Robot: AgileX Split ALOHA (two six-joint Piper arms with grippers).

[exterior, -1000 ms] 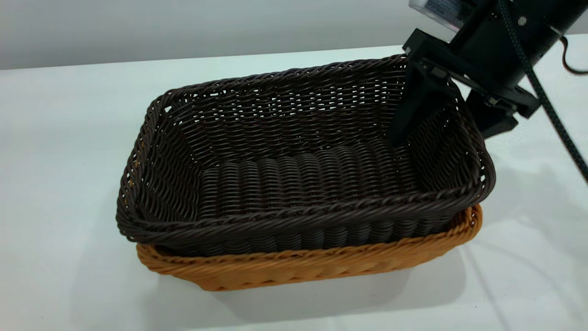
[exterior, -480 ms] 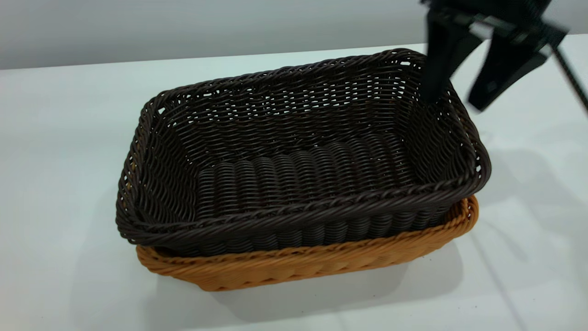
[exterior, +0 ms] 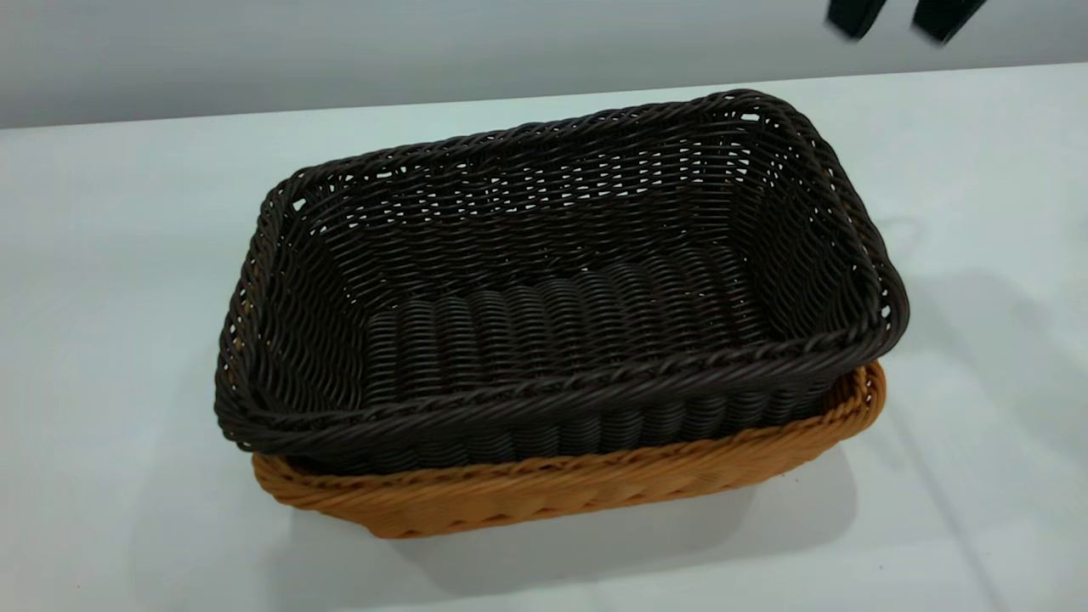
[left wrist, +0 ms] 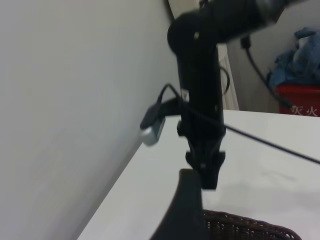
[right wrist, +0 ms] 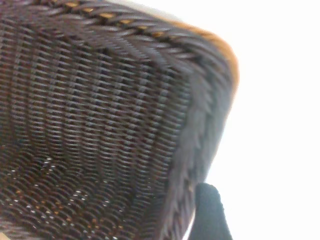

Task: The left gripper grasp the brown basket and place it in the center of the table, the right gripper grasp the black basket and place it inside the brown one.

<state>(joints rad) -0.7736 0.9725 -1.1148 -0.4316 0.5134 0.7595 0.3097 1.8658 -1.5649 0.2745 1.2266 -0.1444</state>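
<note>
On the left of the exterior view the table (exterior: 110, 280) lies bare and white, and no left gripper appears there; only in the left wrist view does a dark finger (left wrist: 182, 210) of the left gripper rise at the frame's edge, alone, so how far its jaws stand apart cannot be told. Toward the middle of the table sits the brown basket (exterior: 544, 497), with the black basket (exterior: 552, 289) nested inside it, the dark braided rim riding above the tan one (only the tan basket's front wall and right corner show; the rest is covered). At the upper right edge of the exterior view two dark fingertips of the right gripper (exterior: 901, 19) hang above the table and well clear of the baskets, spread apart with a gap between them and holding nothing; the rest of that arm is cut off. The right wrist view looks into the black basket's weave, with one fingertip (right wrist: 210, 212) showing beside its rim. In the left wrist view a red bin (left wrist: 299, 99) in the background bears pale characters too blurred to read.
</note>
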